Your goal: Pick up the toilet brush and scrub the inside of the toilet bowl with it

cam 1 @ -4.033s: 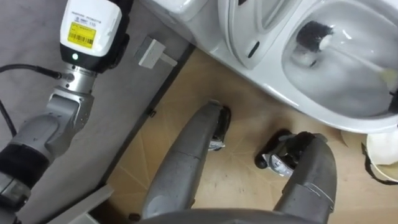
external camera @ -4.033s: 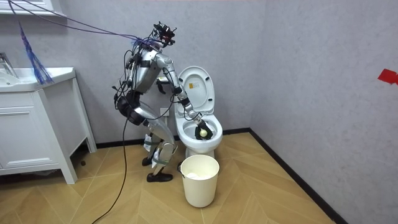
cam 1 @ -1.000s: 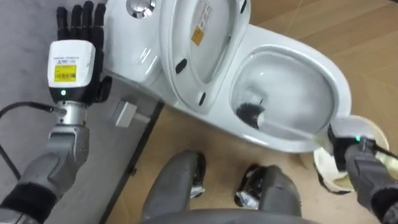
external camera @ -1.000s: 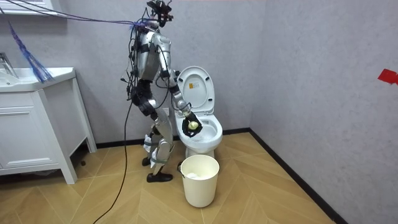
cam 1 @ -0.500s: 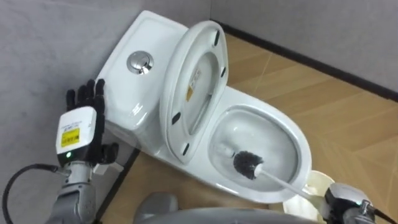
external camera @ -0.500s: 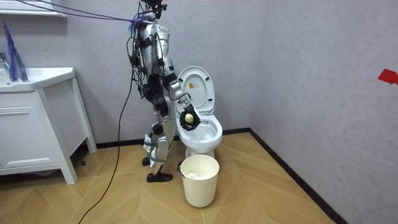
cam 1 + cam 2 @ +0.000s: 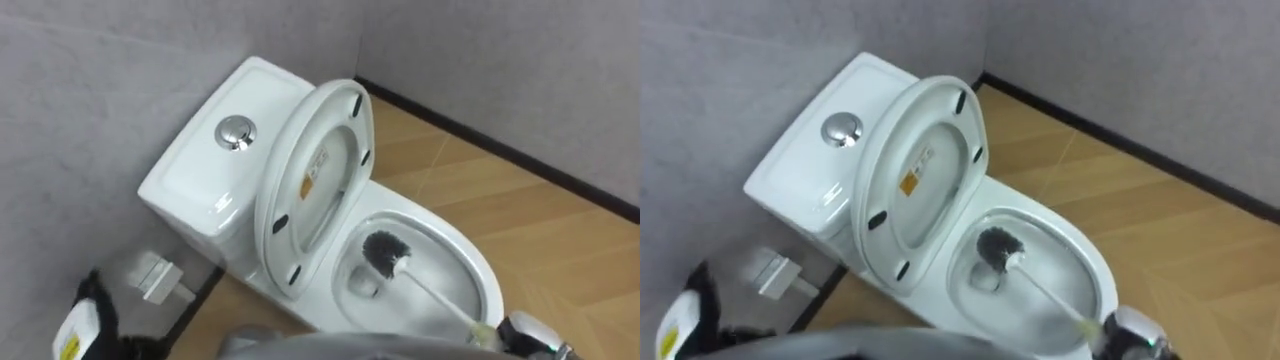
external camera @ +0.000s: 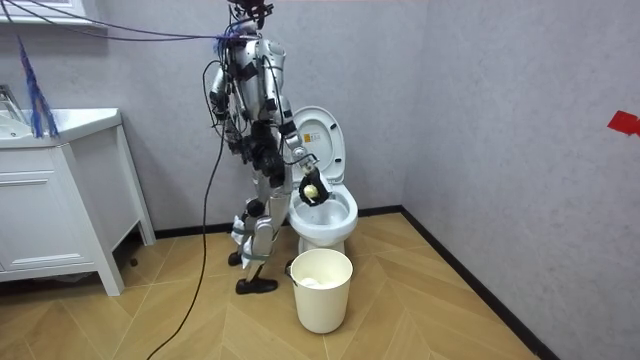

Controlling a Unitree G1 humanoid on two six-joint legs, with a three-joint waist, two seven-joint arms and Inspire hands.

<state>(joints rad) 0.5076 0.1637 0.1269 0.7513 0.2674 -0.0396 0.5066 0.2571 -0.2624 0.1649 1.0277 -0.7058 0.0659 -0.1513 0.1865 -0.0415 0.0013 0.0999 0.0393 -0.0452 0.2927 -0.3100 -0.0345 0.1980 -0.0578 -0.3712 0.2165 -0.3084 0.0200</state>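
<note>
A white toilet (image 7: 478,268) stands against the grey wall with its lid and seat (image 7: 318,175) raised. The toilet brush (image 7: 384,252) has its black head inside the bowl, near the back wall, just above the water. Its pale handle slants down to my right hand (image 7: 530,336) at the bottom right edge, which is shut on the handle's end. The room view has that hand (image 8: 312,190) over the bowl's near rim. At the lower left edge my left hand (image 7: 88,318) hangs beside the tank, fingers straight and holding nothing.
The tank (image 7: 200,185) carries a round flush button (image 7: 235,132). A small grey fitting (image 7: 160,278) sits on the wall low beside it. In the room view I stand upright at the toilet; a white bucket (image 8: 321,290) stands in front, a white cabinet (image 8: 55,205) to the left.
I have straightened up from a bend and my head has lifted, so the whole toilet now shows. The brush head slid toward the bowl's back. My left hand sank to the picture's edge.
</note>
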